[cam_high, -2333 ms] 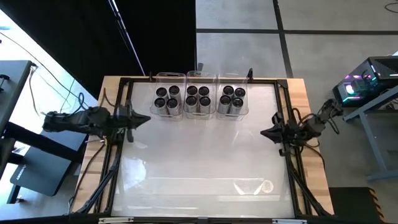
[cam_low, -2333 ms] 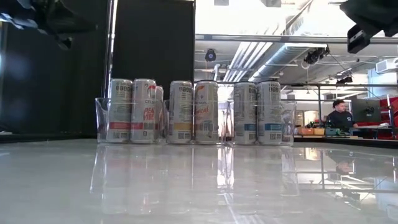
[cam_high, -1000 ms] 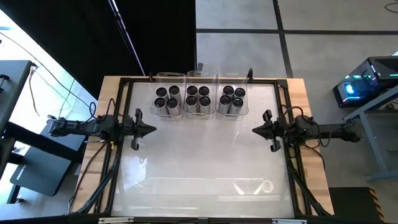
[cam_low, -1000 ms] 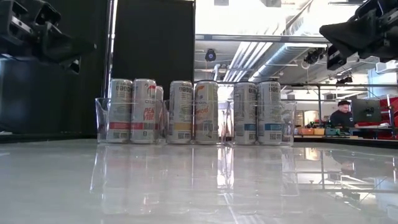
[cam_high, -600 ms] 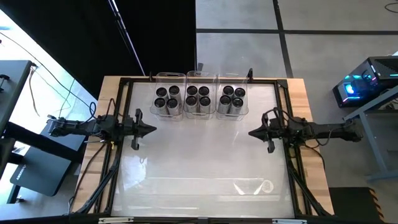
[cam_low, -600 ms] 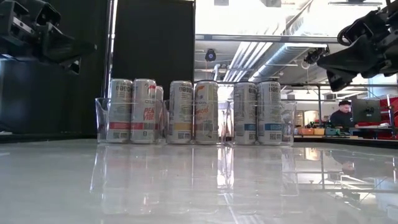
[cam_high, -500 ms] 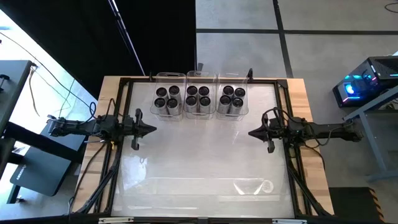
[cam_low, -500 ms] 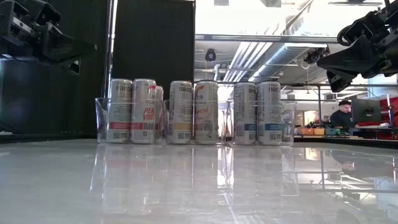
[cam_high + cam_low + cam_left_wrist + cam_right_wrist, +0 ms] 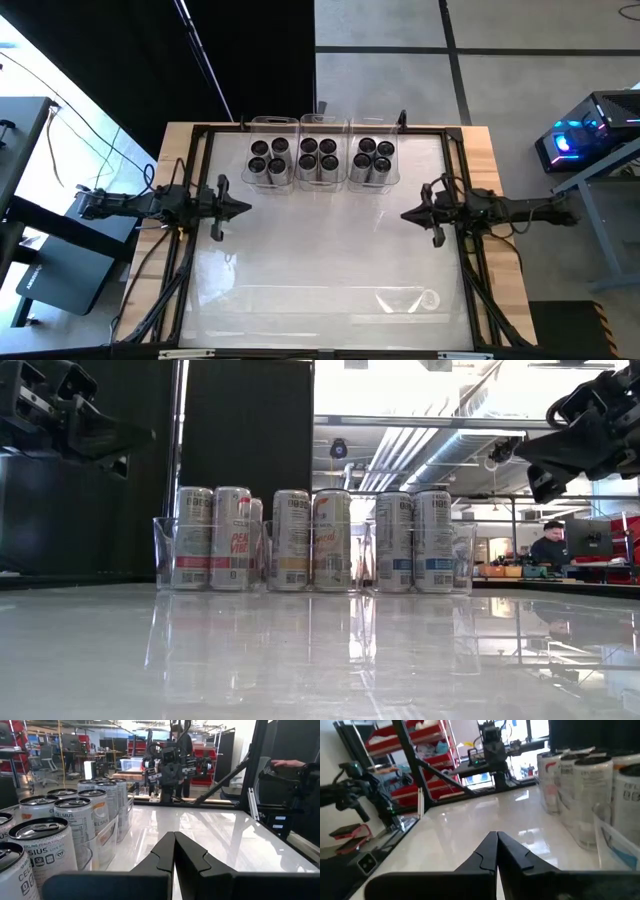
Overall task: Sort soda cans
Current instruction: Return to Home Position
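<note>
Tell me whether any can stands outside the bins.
No, every can stands inside one of the three bins at the far edge of the table; the left gripper and right gripper hang shut, holding nothing.

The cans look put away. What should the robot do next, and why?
Probably draw both arms back to rest. All twelve silver cylindrical soda cans stand in the three clear rectangular plastic bins, and the left gripper and right gripper hang at either side, jaws shut and empty.

soda cans [image 9: 318, 153] stand in three adjoining bins [image 9: 323, 120] at the back of the table [image 9: 320, 262].
</note>
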Robot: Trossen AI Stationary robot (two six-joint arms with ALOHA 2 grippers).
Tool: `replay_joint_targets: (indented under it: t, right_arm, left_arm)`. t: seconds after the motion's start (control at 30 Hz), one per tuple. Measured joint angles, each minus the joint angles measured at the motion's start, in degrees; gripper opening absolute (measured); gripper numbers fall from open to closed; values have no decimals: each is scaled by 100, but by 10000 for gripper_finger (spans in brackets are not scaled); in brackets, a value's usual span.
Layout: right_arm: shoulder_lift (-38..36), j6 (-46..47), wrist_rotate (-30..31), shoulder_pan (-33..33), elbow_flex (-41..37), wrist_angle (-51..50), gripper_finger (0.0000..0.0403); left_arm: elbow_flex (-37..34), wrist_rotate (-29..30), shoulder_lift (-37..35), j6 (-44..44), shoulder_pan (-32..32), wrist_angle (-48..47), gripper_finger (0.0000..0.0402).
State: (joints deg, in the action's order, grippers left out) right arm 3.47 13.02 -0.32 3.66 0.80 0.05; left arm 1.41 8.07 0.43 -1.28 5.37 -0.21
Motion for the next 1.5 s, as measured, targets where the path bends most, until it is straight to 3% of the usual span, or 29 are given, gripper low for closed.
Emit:
replay_joint_targets:
  t: [0.2, 1.5]
  right_arm:
    - [-346, 3, -9, 13, 0, 34, 0]
    - [-309, -114, 0, 138, -24, 101, 0]
  left_arm:
    - [0, 7, -22, -2, 101, 6, 0]
    - [-81, -1, -10, -4, 205, 188, 0]
